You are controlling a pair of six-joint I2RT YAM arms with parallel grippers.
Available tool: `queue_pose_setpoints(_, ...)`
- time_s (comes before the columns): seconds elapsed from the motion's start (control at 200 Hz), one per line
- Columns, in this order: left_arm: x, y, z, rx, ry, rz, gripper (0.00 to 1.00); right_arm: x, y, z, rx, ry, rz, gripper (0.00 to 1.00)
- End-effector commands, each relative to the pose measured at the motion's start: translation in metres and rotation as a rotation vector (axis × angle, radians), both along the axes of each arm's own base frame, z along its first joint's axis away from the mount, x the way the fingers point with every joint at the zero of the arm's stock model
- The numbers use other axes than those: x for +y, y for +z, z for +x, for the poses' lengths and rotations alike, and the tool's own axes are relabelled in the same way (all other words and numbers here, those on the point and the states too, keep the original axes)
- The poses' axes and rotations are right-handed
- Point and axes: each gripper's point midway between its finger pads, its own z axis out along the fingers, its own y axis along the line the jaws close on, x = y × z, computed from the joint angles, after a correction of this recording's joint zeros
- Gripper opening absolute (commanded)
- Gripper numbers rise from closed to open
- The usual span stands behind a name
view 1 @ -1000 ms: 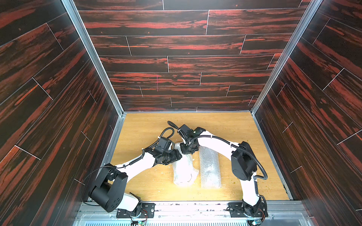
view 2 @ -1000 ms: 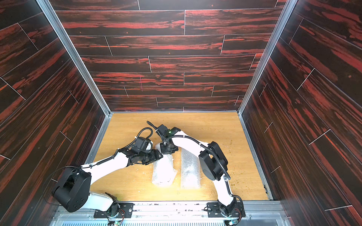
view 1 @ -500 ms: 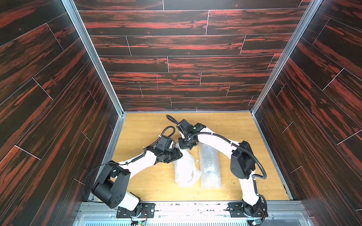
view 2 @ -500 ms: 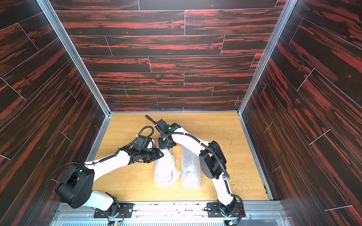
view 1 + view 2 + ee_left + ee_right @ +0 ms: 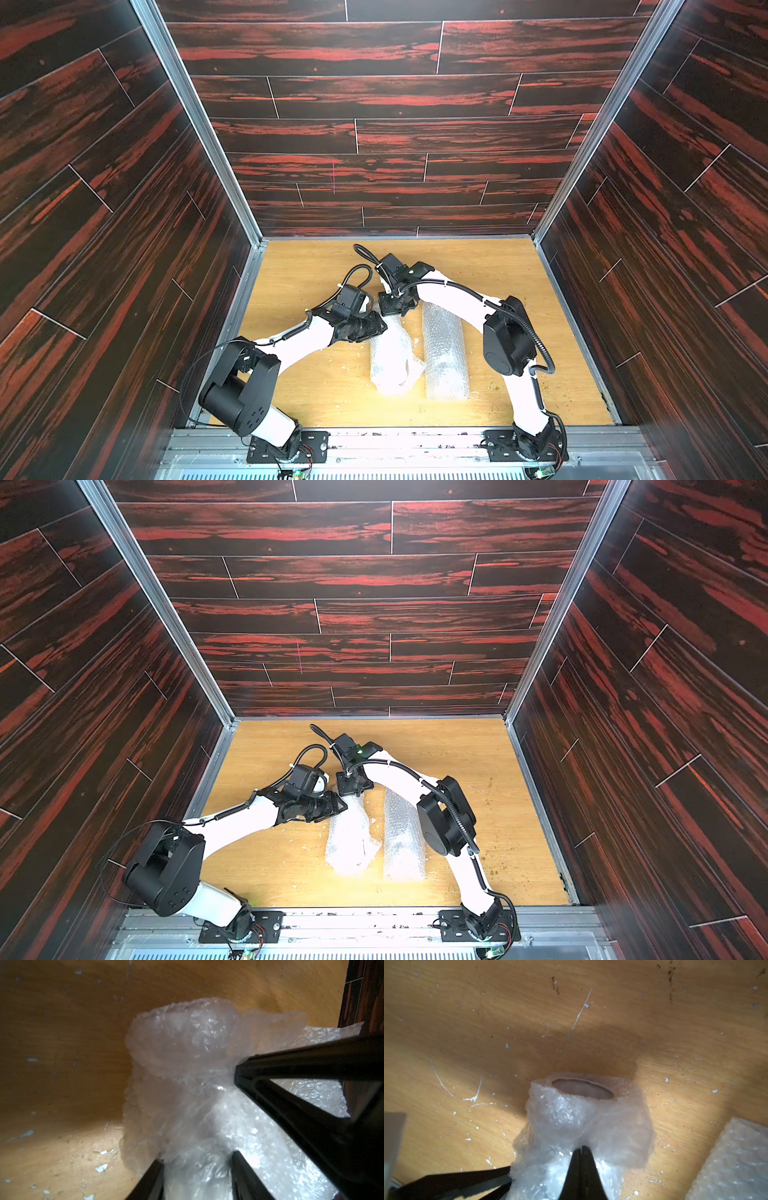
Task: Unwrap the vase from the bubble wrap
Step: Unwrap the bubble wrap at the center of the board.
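**Right fingers [image 5: 575,1165] clamped on wrap**

Shut tight, the right gripper [image 5: 581,1148] pinched translucent, crinkly bubble wrap [image 5: 571,1122] sheathing the pale round-mouthed vase [image 5: 582,1089], lying mid-desk [image 5: 316,270]. Beside it, the left gripper [image 5: 212,1101] straddled that wrap, its grip unclear. Pulling could drag the vase or tear the film.

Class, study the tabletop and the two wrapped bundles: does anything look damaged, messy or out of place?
The tabletop is scarred with pale scratches and strewn with white flecks. The crumpled bubble wrap bundle looks loose beside the tidy roll, and its end gapes open in the right wrist view.
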Motion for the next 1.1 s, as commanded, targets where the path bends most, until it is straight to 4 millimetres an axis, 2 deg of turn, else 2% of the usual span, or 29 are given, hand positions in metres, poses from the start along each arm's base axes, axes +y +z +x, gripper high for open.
queue_pose_setpoints(0.0, 0.022, -0.061, -0.03, 0.16, 0.011, 0.129, 0.49, -0.016, 0.026, 0.015, -0.028, -0.082, 0.057, 0.0)
queue_pose_setpoints(0.13, 0.026, -0.078, -0.042, 0.201, 0.022, 0.131, 0.48, -0.034, 0.027, 0.027, -0.013, -0.16, 0.108, 0.0)
queue_pose_setpoints(0.271, 0.032, -0.092, -0.049, 0.235, 0.013, 0.174, 0.48, -0.051, 0.024, 0.026, 0.02, -0.244, 0.175, 0.0)
queue_pose_setpoints(0.396, 0.033, -0.098, -0.05, 0.255, 0.01, 0.188, 0.48, -0.071, 0.026, 0.025, -0.001, -0.252, 0.131, 0.0)
queue_pose_setpoints(0.481, 0.032, -0.097, -0.049, 0.255, 0.001, 0.19, 0.48, -0.073, 0.034, 0.026, -0.018, -0.213, 0.127, 0.0)
queue_pose_setpoints(0.511, 0.032, -0.095, -0.048, 0.251, -0.005, 0.191, 0.47, -0.071, 0.04, 0.026, -0.026, -0.192, 0.134, 0.09)
queue_pose_setpoints(0.576, 0.031, -0.092, -0.047, 0.245, -0.018, 0.199, 0.47, -0.066, 0.051, 0.022, -0.034, -0.156, 0.135, 0.43)
queue_pose_setpoints(0.606, 0.032, -0.091, -0.046, 0.243, -0.02, 0.201, 0.47, -0.064, 0.055, 0.019, -0.037, -0.139, 0.13, 0.51)
queue_pose_setpoints(0.651, 0.032, -0.089, -0.047, 0.242, -0.024, 0.205, 0.47, -0.06, 0.059, 0.013, -0.034, -0.114, 0.124, 0.57)
queue_pose_setpoints(0.721, 0.031, -0.088, -0.047, 0.24, -0.028, 0.202, 0.47, -0.058, 0.057, 0.001, -0.008, -0.084, 0.109, 0.61)
queue_pose_setpoints(0.842, 0.032, -0.085, -0.047, 0.236, -0.026, 0.2, 0.47, -0.059, 0.039, -0.017, 0.05, -0.061, 0.092, 0.62)
queue_pose_setpoints(1.017, 0.032, -0.081, -0.046, 0.227, -0.026, 0.199, 0.46, -0.063, 0.02, -0.028, 0.09, -0.029, 0.034, 0.61)
queue_pose_setpoints(1.092, 0.032, -0.08, -0.045, 0.223, -0.027, 0.203, 0.47, -0.066, 0.01, -0.031, 0.103, -0.018, 0.009, 0.58)
